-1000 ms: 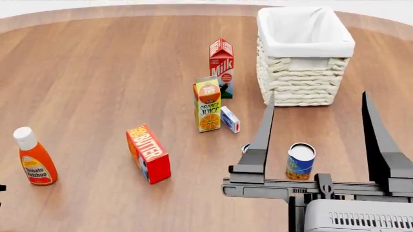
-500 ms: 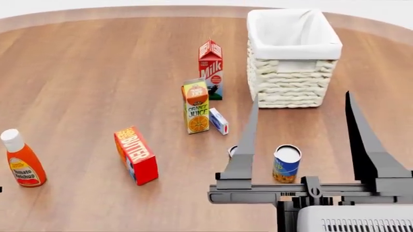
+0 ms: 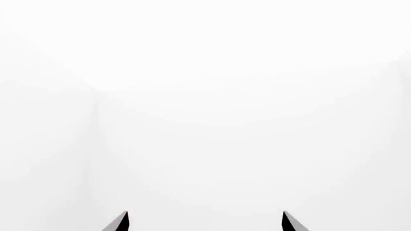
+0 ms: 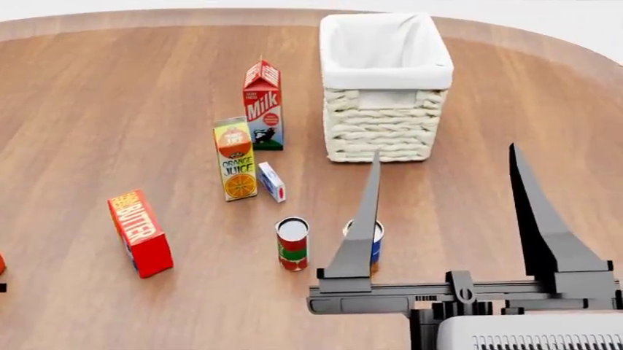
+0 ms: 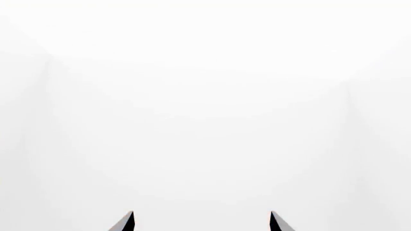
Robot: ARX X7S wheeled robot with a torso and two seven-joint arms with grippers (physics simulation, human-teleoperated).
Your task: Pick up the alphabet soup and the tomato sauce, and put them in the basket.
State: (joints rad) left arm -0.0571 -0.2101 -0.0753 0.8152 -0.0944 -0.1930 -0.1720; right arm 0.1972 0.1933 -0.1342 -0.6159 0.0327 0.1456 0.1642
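In the head view the tomato sauce point(image 4: 292, 243), a can with red, white and green bands, stands upright on the wooden table. Just to its right stands the alphabet soup point(image 4: 377, 238), blue-labelled and mostly hidden behind a finger of my right gripper point(image 4: 445, 153). That gripper is open wide, raised in the foreground, with nothing between its fingers. The wicker basket point(image 4: 380, 133) with its white lining stands behind the cans. Both wrist views show only white beyond the spread tips of my left gripper point(image 3: 205, 221) and right gripper point(image 5: 200, 220).
Left of the basket stand a milk carton point(image 4: 262, 106), an orange juice carton point(image 4: 235, 159) and a small blue and white box point(image 4: 271, 182). A red butter box point(image 4: 141, 233) lies further left. The table's curved far edge runs behind the basket.
Everything on the table has slid left in the head view. The tomato sauce has come out from behind the gripper finger, the soup now sits behind it, and the ketchup bottle has nearly left the frame.
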